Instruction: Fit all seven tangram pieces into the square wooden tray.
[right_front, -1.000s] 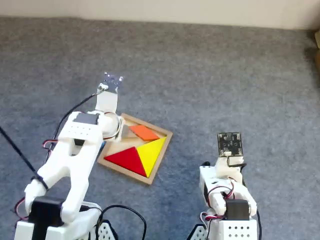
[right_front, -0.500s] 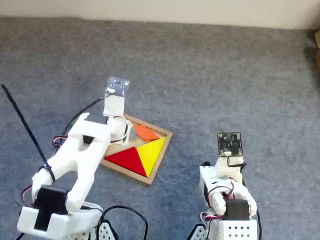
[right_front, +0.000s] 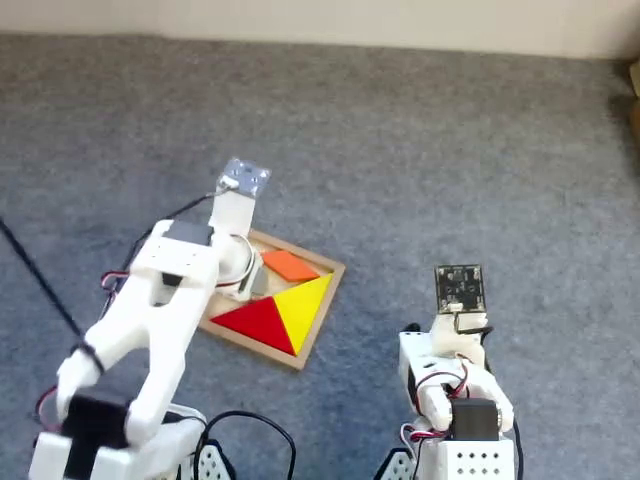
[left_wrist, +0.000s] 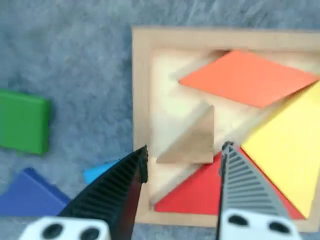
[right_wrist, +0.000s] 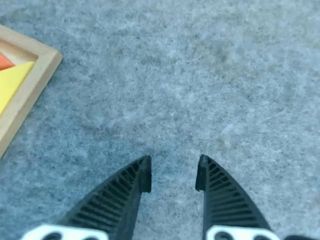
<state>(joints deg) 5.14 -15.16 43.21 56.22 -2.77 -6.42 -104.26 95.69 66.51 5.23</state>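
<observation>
While left pincer (left_wrist: 185, 148) hangs spread, tray (left_wrist: 141, 100) holds orange piece (left_wrist: 250, 77), yellow triangle (left_wrist: 285, 145), red triangle (left_wrist: 192, 194).

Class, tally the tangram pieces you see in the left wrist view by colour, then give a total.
Orange piece: 1
Yellow piece: 1
Red piece: 1
Tan piece: 1
Green piece: 1
Dark blue piece: 1
Light blue piece: 1
Total: 7

Grey fuzzy carpet (right_front: 450, 150) under me, covering the whole surface; pale cream strip (right_front: 300, 18) along the far edge; light soft, even.
</observation>
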